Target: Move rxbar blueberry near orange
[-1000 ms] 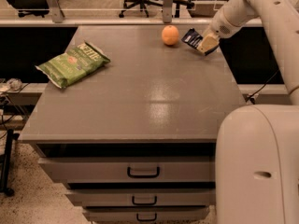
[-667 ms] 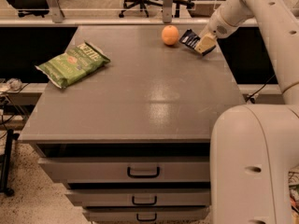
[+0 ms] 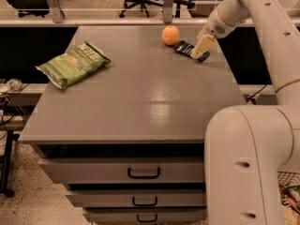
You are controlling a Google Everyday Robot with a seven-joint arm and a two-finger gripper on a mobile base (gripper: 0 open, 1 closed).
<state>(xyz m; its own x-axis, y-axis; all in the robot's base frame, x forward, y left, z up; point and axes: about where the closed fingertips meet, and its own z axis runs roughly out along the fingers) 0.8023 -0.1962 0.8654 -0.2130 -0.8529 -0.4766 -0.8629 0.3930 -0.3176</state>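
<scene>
The orange [image 3: 171,35] sits on the grey table near its far edge. The rxbar blueberry [image 3: 185,48], a slim dark navy wrapper, lies just right of the orange, a small gap away and low at the table top. My gripper [image 3: 201,48] reaches down from the upper right and is open over the bar's right end. Its cream fingers [image 3: 202,43] cover that end of the wrapper.
A green chip bag [image 3: 72,63] lies at the table's left side. The table's right edge [image 3: 229,74] is close to the bar. My white arm and base [image 3: 253,163] fill the right foreground. Drawers [image 3: 143,172] sit below, and office chairs stand behind the table.
My gripper has moved a little left and opened, releasing the bar onto the table beside the orange. The orange and the chip bag have not moved.
</scene>
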